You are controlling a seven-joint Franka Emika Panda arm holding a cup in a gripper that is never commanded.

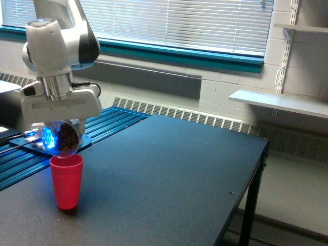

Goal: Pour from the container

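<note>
Just above the mouth of the red cup (66,180), toward the exterior view's left edge of the dark table (169,174), the container (61,138) hangs in the gripper (60,134), a clear rounded vessel with brown bits showing through its wall and a blue glow beside it. It appears tipped well over on its side, its lower edge just over the cup's rim, which would let the bits fall straight into the cup rather than onto the table; whether anything is dropping yet cannot be made out. The cup stands upright, a sensible target placed directly beneath. The claw's fingers are hidden behind the white hand body and the container, but they are evidently closed around the container, since it hangs clear of the table.
</note>
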